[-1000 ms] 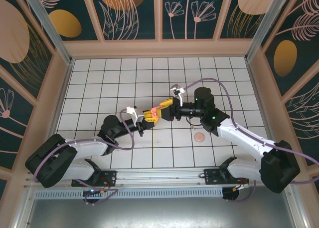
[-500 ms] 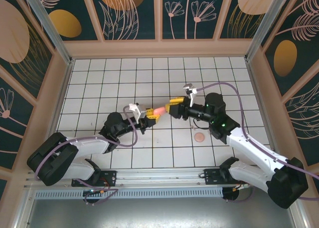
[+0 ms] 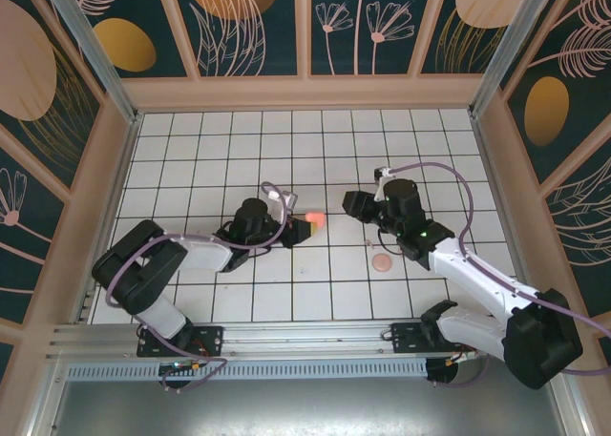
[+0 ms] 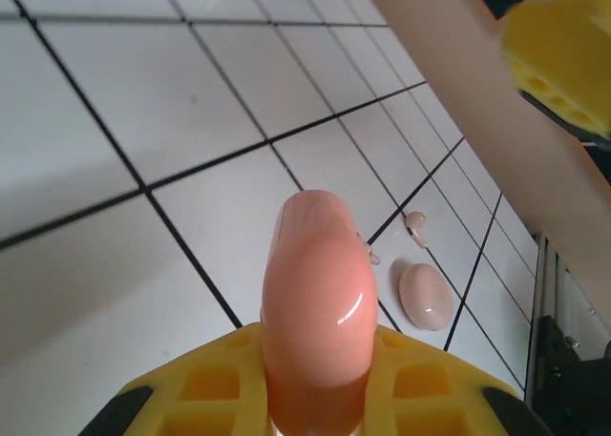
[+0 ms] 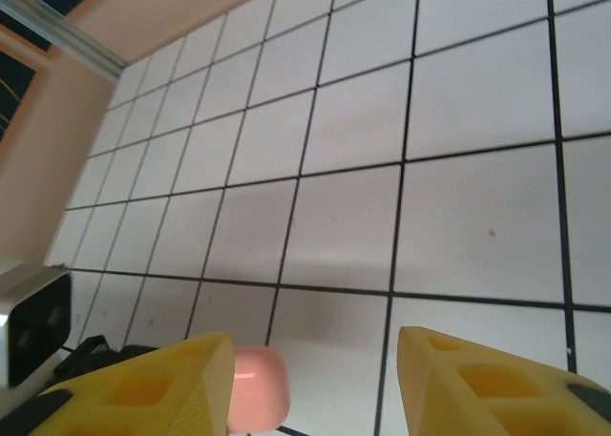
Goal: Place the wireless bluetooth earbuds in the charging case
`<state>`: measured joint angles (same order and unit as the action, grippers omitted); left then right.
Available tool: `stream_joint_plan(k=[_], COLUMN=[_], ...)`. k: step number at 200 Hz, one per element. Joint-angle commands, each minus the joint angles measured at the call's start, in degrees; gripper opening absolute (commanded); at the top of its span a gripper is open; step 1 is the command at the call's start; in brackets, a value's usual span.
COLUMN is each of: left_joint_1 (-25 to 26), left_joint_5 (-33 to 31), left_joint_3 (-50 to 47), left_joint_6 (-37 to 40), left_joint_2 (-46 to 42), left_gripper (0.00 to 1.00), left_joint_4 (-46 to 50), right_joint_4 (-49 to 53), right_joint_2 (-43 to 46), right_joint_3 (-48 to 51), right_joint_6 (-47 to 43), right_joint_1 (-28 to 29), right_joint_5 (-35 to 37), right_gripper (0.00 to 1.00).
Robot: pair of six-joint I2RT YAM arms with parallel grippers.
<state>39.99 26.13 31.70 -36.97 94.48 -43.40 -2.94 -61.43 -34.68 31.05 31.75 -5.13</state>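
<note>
My left gripper (image 3: 304, 224) (image 4: 315, 342) is shut on the charging case (image 3: 314, 218) (image 4: 318, 298), a glossy coral pod that sticks out past its yellow fingers above the white tiles. Two tiny salmon-pink earbuds lie on the floor beyond it, one (image 4: 415, 228) in full sight and one (image 4: 373, 256) partly behind the case. My right gripper (image 3: 352, 204) (image 5: 315, 348) stands open a short way right of the case with nothing between its fingers. In the right wrist view the case (image 5: 259, 388) shows just beside the left finger.
A pale pink round pod (image 3: 383, 261) (image 4: 425, 297) lies on the tiles right of the earbuds, near the right arm. Wooden walls (image 3: 305, 93) fence the tiled floor on three sides. The arm bases and a metal rail (image 3: 305, 336) line the near edge.
The right gripper has drawn back to the right. The left arm has folded in, keeping the case and carrying it slightly right.
</note>
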Motion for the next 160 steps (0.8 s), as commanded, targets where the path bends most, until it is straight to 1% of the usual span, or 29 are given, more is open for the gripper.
stream_joint_plan(k=[1,17,40,62,84,106,152,160], left_joint_1=[0.0,0.0,0.0,0.0,-0.1,0.0,-0.1,0.0], left_joint_5=[0.8,-0.4,-0.4,0.0,-0.2,0.0,-0.4,-0.5], left_joint_3=[3.3,4.5,8.1,10.3,11.1,11.8,11.9,12.0], left_joint_6=[-10.3,-12.4,-12.9,-13.2,-13.2,-13.2,-13.0,-13.1], left_joint_2=[2.4,3.4,7.2,9.1,9.6,10.3,11.2,11.2], left_gripper=[0.13,0.14,0.16,0.15,0.15,0.18,0.21,0.23], left_joint_4=[2.4,4.8,10.1,13.3,15.5,17.2,18.5,18.7], right_joint_4=[-0.9,-2.2,-4.3,-4.0,-3.8,-4.1,-3.4,-3.2], right_joint_2=[1.6,2.1,2.4,2.3,3.1,3.9,4.5,4.6], right_joint_3=[2.1,3.5,5.3,5.5,5.7,6.0,6.0,6.0], right_joint_6=[1.9,2.5,2.9,2.5,2.2,2.0,1.8,1.8], right_joint_1=[-0.1,0.0,-0.1,0.0,0.0,-0.1,0.0,0.0], right_joint_5=[2.0,1.6,0.8,0.4,0.3,0.2,0.5,0.6], right_gripper=[0.49,0.49,0.49,0.49,0.48,0.49,0.49,0.49])
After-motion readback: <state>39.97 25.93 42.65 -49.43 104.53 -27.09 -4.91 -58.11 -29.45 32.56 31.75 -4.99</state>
